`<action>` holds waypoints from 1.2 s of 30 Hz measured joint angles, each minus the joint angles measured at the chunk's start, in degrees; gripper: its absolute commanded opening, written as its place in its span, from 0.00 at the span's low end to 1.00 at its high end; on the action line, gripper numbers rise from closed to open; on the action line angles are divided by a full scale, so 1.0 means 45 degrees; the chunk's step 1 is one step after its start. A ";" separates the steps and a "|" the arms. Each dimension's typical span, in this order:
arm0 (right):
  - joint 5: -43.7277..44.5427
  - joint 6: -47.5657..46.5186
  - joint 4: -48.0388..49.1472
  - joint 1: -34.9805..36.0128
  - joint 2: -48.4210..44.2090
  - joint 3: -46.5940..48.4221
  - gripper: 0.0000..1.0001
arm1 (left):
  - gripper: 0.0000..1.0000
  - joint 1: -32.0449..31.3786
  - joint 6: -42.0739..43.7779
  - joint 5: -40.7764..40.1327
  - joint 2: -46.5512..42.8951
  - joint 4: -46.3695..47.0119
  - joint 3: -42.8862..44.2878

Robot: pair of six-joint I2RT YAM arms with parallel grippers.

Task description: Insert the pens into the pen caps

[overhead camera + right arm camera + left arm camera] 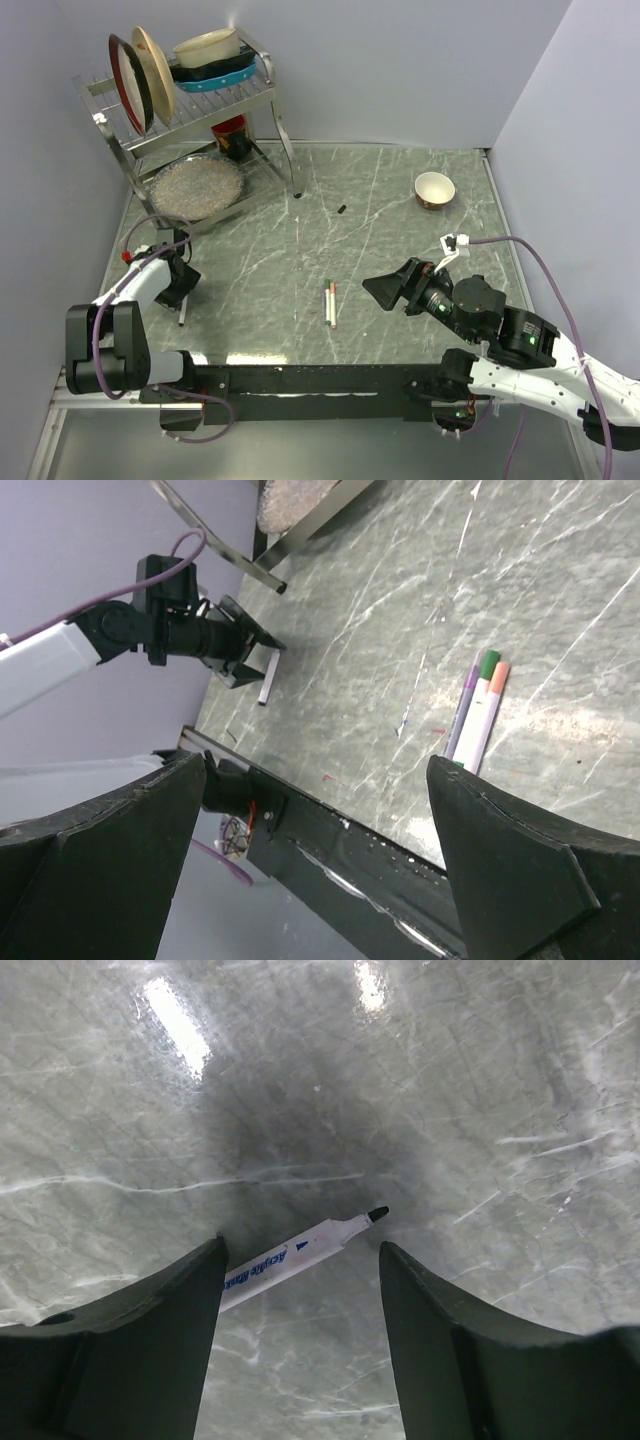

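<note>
An uncapped white pen (pixel 290 1258) with a black tip (pixel 378 1213) lies on the marble table between my open left gripper's (pixel 302 1250) fingers; its rear end is hidden behind the left finger (pixel 150 1340). In the top view the left gripper (pixel 182 285) hovers low over this pen (pixel 182 316) at the table's left. A small black cap (pixel 341 209) lies alone mid-table. Three pens (pixel 330 302) lie side by side in the middle, one with a purple cap, one with a green cap (pixel 488 665), one with a red-orange cap (pixel 499 672). My right gripper (pixel 372 290) is open and empty, just right of them.
A metal dish rack (pixel 265 95) with plates and bowls stands at the back left, a glass dish (pixel 195 185) under it. A white bowl (pixel 434 188) sits at the back right. The black base rail (pixel 340 850) runs along the near edge.
</note>
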 measured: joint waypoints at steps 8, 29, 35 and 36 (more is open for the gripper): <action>0.0053 -0.0029 0.0058 -0.0005 0.0024 0.0000 1.00 | 0.38 0.0073 0.0685 0.0073 -0.0316 0.0257 -0.0403; -0.0879 0.0486 0.0491 -0.0005 0.0403 0.0000 1.00 | 0.37 -0.0850 0.1146 0.4211 -0.0155 0.4682 -0.1302; -0.1098 0.0622 0.0646 -0.0005 0.0568 0.0000 1.00 | 0.40 -0.2050 0.1258 0.4284 -0.0146 0.4945 -0.1263; -0.1137 0.0641 0.0656 -0.0005 0.0578 0.0000 1.00 | 0.39 -0.2239 0.1277 0.4211 -0.0136 0.4891 -0.1234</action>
